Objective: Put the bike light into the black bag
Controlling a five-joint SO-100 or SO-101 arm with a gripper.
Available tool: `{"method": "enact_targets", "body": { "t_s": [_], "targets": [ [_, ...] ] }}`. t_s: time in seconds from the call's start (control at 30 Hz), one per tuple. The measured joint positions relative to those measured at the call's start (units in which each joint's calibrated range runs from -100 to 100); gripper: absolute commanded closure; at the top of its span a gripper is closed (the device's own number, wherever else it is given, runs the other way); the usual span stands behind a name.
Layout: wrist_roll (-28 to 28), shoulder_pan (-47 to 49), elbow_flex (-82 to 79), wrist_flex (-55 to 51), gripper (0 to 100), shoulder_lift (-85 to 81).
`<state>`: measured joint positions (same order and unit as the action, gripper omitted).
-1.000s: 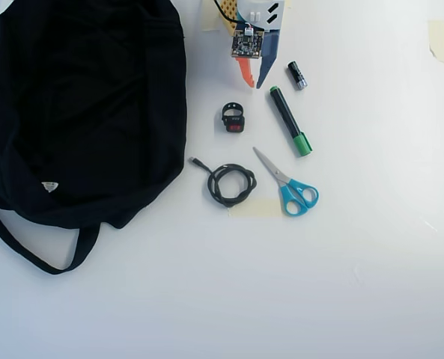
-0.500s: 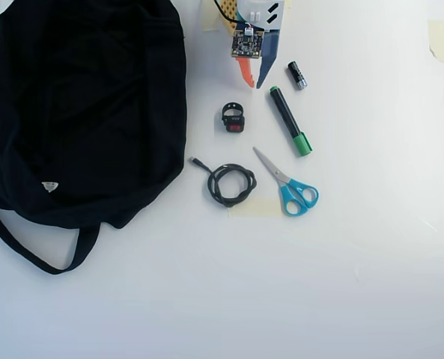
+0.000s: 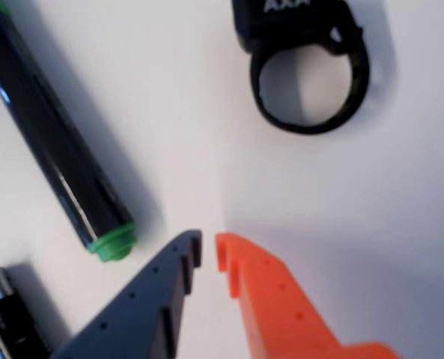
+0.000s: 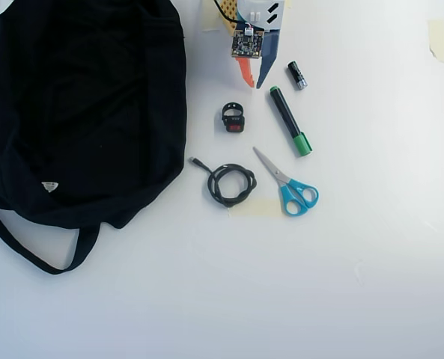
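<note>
The bike light (image 4: 233, 120), a small black block with a red face and a ring strap, lies on the white table in the overhead view, right of the black bag (image 4: 79, 112). The bag is large and floppy and lies flat at the left with a strap handle trailing toward the bottom. My gripper (image 4: 254, 85) hovers just above the light in that view, its orange and blue fingers nearly touching, nothing between them. In the wrist view the gripper (image 3: 208, 247) points at bare table, with the bike light (image 3: 281, 22) beyond it at the upper right.
A black marker with a green cap (image 4: 289, 120) (image 3: 57, 164) and a short black-and-silver cylinder (image 4: 297, 75) (image 3: 8, 321) lie right of the gripper in the overhead view. A coiled black cable (image 4: 231, 185) and blue-handled scissors (image 4: 293, 187) lie below the light.
</note>
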<state>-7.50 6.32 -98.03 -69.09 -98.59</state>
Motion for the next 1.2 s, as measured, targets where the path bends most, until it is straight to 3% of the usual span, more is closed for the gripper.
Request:
{"method": "enact_targets", "body": {
  "t_s": [0.73,0.93,1.2],
  "targets": [
    [0.00,0.00,0.94,0.17,98,0.00],
    [0.00,-0.07,10.85,9.02,98,1.25],
    [0.00,-0.07,29.80,24.30,98,22.33]
  ]
}}
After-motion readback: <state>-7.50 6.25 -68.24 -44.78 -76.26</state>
